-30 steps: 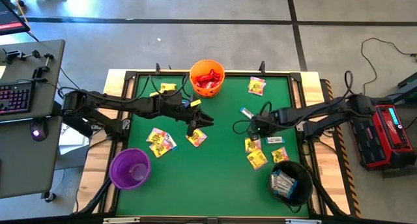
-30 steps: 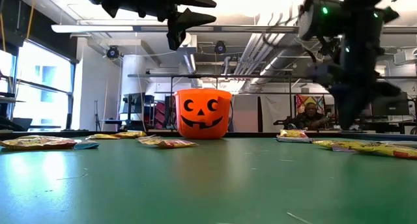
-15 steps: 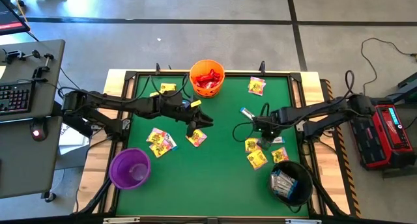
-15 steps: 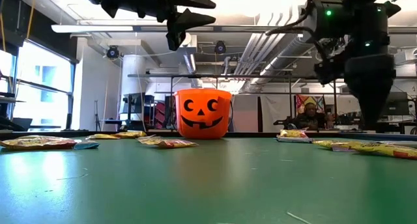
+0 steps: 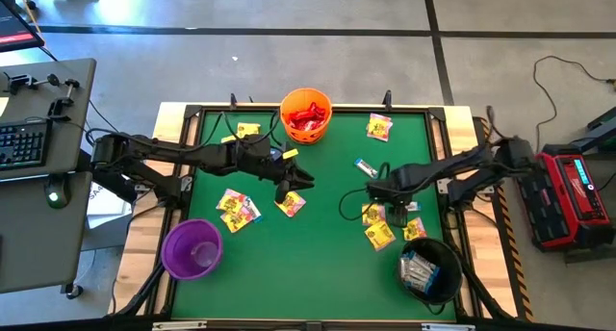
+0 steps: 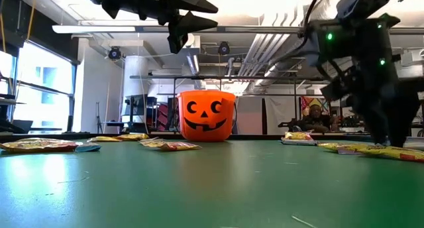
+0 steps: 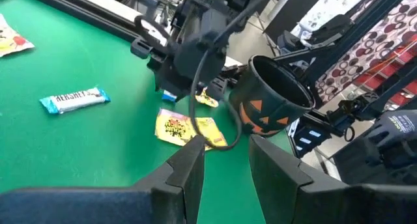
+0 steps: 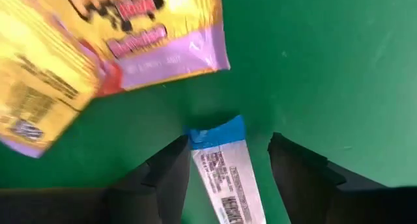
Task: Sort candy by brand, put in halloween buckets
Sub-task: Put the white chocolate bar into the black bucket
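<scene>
My right gripper (image 5: 392, 212) points straight down, open, low over the table's right part. In the right wrist view its fingers (image 8: 171, 178) stand on either side of the blue end of a white-blue candy packet (image 8: 221, 165) lying flat; whether they touch it cannot be told. Yellow packets (image 8: 140, 28) lie just beyond. My left gripper (image 5: 306, 180) hovers open and holds nothing above the middle, near a yellow packet (image 5: 290, 204). The orange bucket (image 5: 306, 116) holds red candy, the black bucket (image 5: 429, 269) holds white-blue packets, and the purple bucket (image 5: 192, 249) stands near left.
Yellow packets lie left of centre (image 5: 236, 209), far right (image 5: 378, 128) and beside the black bucket (image 5: 377, 235). Another white-blue packet (image 5: 365, 165) lies right of centre. A dark cable (image 5: 351, 201) loops from my right arm. A black frame (image 5: 192, 158) rims the green table.
My right gripper has gone toward the table's near edge and sunk close to the table, rolling about its own axis, and its fingers have opened over the white-blue packet. The candy and buckets lie as before.
</scene>
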Robot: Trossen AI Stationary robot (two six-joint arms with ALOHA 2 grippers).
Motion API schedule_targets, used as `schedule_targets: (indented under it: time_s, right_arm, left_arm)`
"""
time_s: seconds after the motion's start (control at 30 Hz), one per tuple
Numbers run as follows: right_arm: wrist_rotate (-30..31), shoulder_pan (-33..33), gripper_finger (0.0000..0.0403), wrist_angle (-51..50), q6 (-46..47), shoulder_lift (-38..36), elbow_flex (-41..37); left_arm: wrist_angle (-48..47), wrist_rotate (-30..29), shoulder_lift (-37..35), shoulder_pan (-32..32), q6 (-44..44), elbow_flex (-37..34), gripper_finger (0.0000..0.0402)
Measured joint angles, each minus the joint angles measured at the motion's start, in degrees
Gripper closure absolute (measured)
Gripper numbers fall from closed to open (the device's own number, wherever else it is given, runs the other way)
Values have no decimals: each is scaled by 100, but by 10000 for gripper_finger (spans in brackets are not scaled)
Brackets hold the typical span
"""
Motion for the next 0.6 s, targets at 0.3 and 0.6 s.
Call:
schedule_targets:
  time_s: [0.3, 0.6]
  right_arm:
    - [-135, 0, 275, 39, -68, 527, 33]
    - [-295, 0, 387, 100, 132, 313, 69]
  left_arm:
    - [-118, 0, 0, 0, 0, 2, 289]
    - [-130, 1, 0, -2, 2, 2, 289]
